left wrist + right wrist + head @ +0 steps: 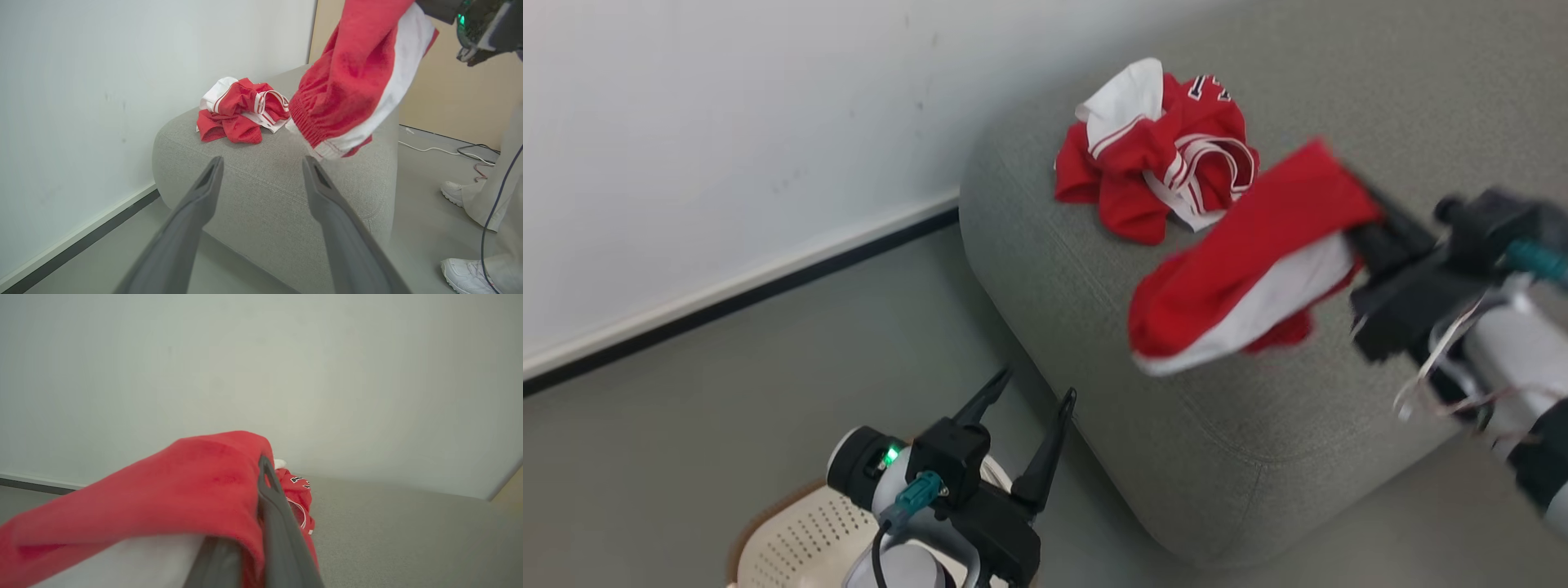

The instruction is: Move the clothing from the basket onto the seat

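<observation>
Head view, from left to right: a white wall (727,122) meets the grey floor (727,392) along a dark skirting strip (735,298); at the bottom edge a part of the basket (792,539) stands on the floor, its perforated cream side and brown rim partly covered by the left arm; the left gripper (1036,384) hovers above it with its two dark fingers spread wide and nothing between them, pointing toward the seat (1094,327); the seat stands beside the wall, and near its far edge lies the crumpled garment (1156,147), red with a white panel, striped trim and dark lettering; just right of it the hanging garment (1241,261), red with a white band, dangles over the cushion from the right gripper (1364,224), whose fingers are pinched together on one end of the cloth; whether its lower end touches the seat I cannot tell, since it is blurred. Left wrist view: the parted fingers (192,220) frame the seat's front corner; the hanging garment's elastic hem sits nearer the camera than the crumpled one; at the right, pale trouser legs and white shoes (453,192) of a person stand on the floor by loose cables (429,149). Right wrist view: the red cloth drapes over the clamped fingers (278,522).
</observation>
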`<state>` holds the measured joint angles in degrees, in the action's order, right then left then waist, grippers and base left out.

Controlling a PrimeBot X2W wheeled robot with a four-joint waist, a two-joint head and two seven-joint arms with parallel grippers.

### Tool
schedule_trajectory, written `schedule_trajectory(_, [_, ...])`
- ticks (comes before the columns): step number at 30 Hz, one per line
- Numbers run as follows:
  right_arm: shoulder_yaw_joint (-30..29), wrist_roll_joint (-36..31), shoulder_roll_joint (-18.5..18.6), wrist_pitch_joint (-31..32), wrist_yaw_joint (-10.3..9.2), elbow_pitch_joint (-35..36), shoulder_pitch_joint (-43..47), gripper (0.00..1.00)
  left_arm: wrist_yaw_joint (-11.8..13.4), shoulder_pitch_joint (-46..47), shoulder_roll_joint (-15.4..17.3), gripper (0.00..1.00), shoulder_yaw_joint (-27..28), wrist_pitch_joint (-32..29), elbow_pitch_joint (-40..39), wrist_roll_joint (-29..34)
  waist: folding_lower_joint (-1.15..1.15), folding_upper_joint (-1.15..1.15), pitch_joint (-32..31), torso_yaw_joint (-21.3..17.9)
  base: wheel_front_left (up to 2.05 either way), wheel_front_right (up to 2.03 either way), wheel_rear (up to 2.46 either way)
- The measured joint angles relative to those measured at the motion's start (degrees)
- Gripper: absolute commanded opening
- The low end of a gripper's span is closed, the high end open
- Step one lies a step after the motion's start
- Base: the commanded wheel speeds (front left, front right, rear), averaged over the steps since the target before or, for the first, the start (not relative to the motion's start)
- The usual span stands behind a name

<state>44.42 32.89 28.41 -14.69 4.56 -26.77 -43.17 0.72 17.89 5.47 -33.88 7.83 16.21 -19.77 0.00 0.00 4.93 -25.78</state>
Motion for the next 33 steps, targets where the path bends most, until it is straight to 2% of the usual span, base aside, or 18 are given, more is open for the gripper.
schedule_trajectory(8, [-6.81,0.98,3.11,0.09,-0.03,-5.97,-14.66,0.0,-0.23,3.32,1.49,1.0,-0.54,-1.77,-2.31,2.31,0.01,0.0,6.26,-0.28,0.0,0.0,0.0])
schedule_trajectory(16, [-9.73,1.05,5.7,2.01,-0.03,-15.79,-25.82,0.0,-0.73,7.31,2.33,1.0,-1.88,-4.56,-4.67,3.83,0.01,0.0,11.96,2.31,0.0,0.0,0.0])
schedule_trajectory(21, [-10.16,1.04,6.26,3.04,-0.1,-19.95,-28.42,0.0,-1.24,9.6,2.41,1.0,-2.47,-6.0,-6.48,5.47,0.01,0.0,15.32,4.86,0.0,0.0,0.0])
schedule_trajectory(33, [-11.22,0.89,6.72,2.8,-2.1,-25.31,-31.53,0.0,-1.79,17.83,2.09,1.0,-3.01,-9.38,-10.78,7.45,0.01,0.01,25.19,10.59,0.0,0.0,0.0])
